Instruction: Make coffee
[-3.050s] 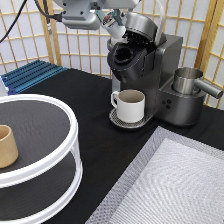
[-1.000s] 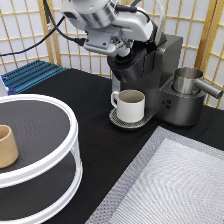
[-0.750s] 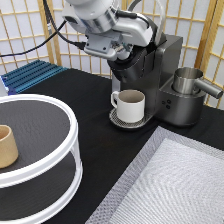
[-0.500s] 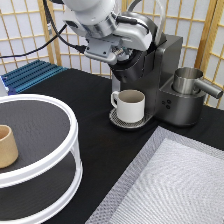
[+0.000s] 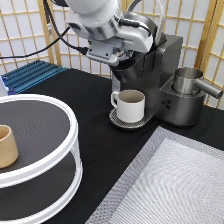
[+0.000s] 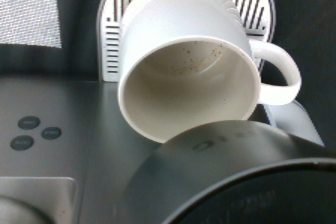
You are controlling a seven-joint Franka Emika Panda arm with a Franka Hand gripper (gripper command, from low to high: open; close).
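A dark grey coffee machine [image 5: 162, 75] stands at the back of the black table. A cream mug [image 5: 131, 105] with a handle sits upright on its round drip tray [image 5: 118, 121], under the brew head. My gripper [image 5: 134, 47] is low over the machine's front top, in front of the raised dark lid. The arm's white body covers most of that lid. From the wrist I look down at a slant into the empty mug [image 6: 187, 85], past the rounded dark brew head [image 6: 240, 170] and the machine's buttons [image 6: 34, 132]. The coffee is hidden in both views.
A white two-tier round rack [image 5: 55, 150] fills the exterior view's left, with a tan wooden cup [image 5: 6, 146] on its upper shelf. A steel jug [image 5: 189, 80] stands on the machine's right side. A grey mesh mat [image 5: 170, 185] lies at bottom right. A blue ridged pad [image 5: 30, 75] is at back left.
The arm has swung right and lower over the machine's top. The lid, raised with the brew chamber showing three seconds ago, is still up behind the hand. The mug has not moved.
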